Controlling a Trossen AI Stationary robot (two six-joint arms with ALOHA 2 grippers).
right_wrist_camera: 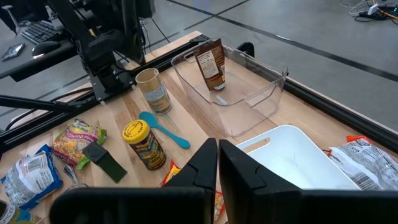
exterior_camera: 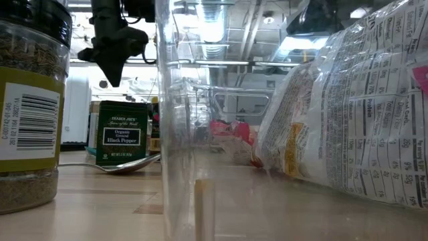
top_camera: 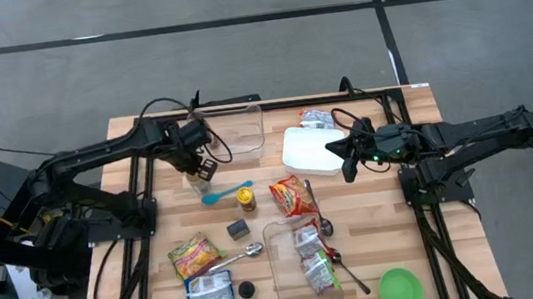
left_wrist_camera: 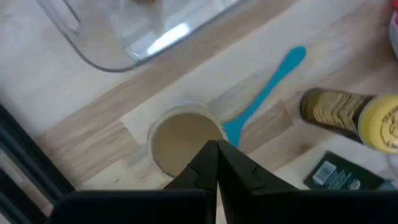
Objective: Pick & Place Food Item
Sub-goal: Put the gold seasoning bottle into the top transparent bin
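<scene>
The left gripper (top_camera: 194, 161) hovers above a cup (right_wrist_camera: 153, 89) near the desk's (top_camera: 374, 208) far left part, fingers pressed together and holding nothing. The cup stands upright just beside the near edge of a clear bin (top_camera: 244, 132), with the blue spoon's (top_camera: 226, 193) bowl just beside its base. The right gripper (top_camera: 349, 150), fingers also together and empty, waits over the white tray (top_camera: 309, 153) towards the far right.

If the cup is the food item meant, which I judge only from the left arm's position, the fingers must part before descending. They should straddle the cup's rim or its sides squarely, coming down plumb so the cup is not tipped. The spoon sits close; approach from the side away from it. The yellow-lidded jar (top_camera: 245, 199) lies near but clear of the path.
</scene>
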